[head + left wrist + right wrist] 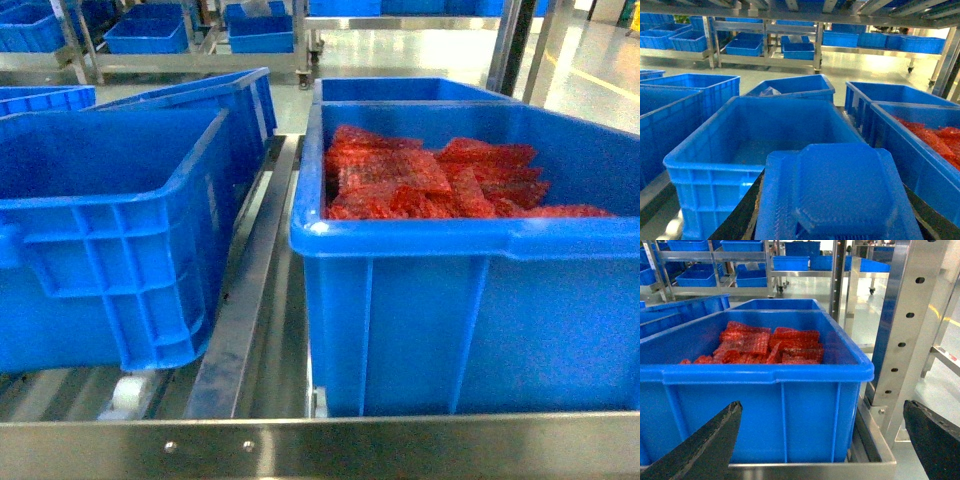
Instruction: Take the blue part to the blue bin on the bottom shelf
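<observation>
My left gripper (837,226) is shut on the blue part (840,192), a flat blue plastic piece with a raised octagonal centre that fills the bottom of the left wrist view. Its dark fingers (742,217) show on either side of the part. Just beyond it stands an empty blue bin (715,165), also at the left of the head view (100,260), on the bottom shelf (320,445) with its white rollers (128,392). My right gripper (821,407) is open and empty, in front of the shelf's steel lip (810,471). Neither gripper shows in the head view.
A second blue bin (460,320) (755,410) on the right holds several red parts (440,180) (765,347). More blue bins (790,87) stand behind. A steel upright with holes (905,325) rises at the shelf's right end. Racks of blue bins (745,47) line the far side of the aisle.
</observation>
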Available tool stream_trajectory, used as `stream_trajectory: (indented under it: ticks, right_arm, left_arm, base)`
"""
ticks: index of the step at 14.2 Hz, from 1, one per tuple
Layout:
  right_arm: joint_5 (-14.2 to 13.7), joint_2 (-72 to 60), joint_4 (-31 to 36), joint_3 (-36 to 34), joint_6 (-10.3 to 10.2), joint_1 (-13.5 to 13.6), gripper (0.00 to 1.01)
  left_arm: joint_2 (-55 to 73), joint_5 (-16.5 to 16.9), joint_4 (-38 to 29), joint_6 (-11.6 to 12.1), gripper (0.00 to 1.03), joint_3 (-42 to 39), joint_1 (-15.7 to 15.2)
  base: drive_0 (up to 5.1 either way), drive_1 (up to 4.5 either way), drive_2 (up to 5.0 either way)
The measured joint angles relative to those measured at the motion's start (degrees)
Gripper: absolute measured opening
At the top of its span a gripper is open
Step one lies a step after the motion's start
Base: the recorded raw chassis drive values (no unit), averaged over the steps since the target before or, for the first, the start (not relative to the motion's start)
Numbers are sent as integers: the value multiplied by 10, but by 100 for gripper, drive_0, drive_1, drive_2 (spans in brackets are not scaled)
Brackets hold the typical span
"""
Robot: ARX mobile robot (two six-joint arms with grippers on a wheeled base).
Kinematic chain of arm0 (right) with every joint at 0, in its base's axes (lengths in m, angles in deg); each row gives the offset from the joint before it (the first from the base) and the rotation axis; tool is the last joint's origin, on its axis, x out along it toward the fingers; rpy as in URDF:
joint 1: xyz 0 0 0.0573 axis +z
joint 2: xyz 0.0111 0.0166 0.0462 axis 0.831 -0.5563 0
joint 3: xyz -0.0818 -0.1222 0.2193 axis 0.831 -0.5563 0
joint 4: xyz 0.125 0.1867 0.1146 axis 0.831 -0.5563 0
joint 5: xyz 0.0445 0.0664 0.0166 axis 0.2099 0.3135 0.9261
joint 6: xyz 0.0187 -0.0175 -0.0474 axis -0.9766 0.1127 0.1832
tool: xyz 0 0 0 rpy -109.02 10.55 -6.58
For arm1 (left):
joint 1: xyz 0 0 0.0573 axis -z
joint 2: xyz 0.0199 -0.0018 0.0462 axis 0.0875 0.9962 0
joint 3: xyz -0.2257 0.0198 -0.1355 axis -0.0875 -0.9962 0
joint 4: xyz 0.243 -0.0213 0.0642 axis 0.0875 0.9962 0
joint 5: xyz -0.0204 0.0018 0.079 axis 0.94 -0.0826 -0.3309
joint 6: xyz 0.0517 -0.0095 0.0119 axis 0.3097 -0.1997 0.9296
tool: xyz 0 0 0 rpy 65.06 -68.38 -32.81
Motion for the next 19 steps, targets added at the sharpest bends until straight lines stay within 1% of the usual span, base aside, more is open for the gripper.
stream_trajectory:
  ticks: [6, 19]
  right_arm:
    - [0, 0, -1, 0, 0, 0, 98]
    - [0, 0, -1, 0, 0, 0, 98]
  left_arm:
    - [0, 0, 0, 0, 44, 0, 0]
    - [1, 0, 0, 0, 44, 0, 0]
  base:
    - [10, 433, -413]
    - [0, 0, 0]
